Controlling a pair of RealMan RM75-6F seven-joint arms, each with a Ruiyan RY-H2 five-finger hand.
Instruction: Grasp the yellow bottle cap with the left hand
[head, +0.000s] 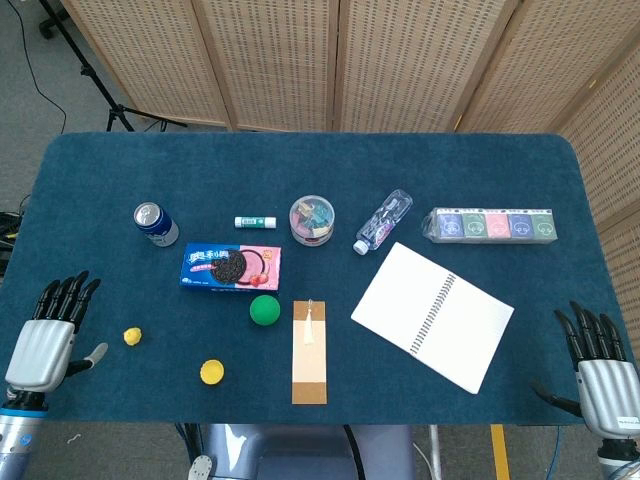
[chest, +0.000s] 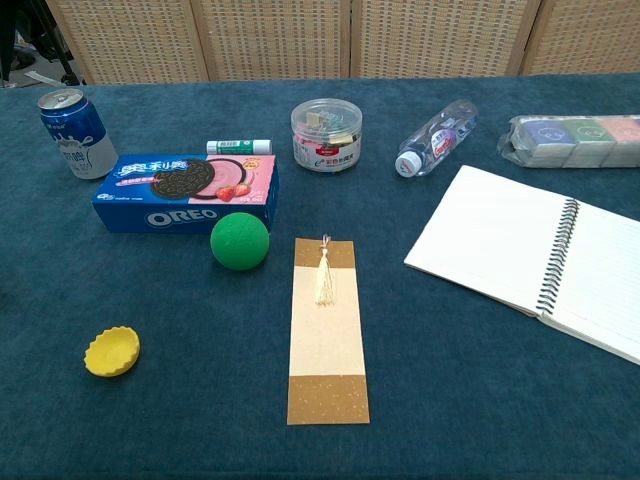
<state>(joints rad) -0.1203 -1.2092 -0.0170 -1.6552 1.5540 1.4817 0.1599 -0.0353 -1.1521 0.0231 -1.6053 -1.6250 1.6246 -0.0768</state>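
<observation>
The yellow bottle cap, round with a scalloped rim, lies open side up near the table's front edge, left of centre. My left hand hovers at the front left corner, well to the left of the cap, fingers straight and apart, holding nothing. My right hand hangs at the front right corner, also with fingers spread and empty. Neither hand appears in the chest view.
A small yellow lump lies between left hand and cap. Behind the cap are a green ball, an Oreo box, a can. A bookmark lies right of it, then an open notebook.
</observation>
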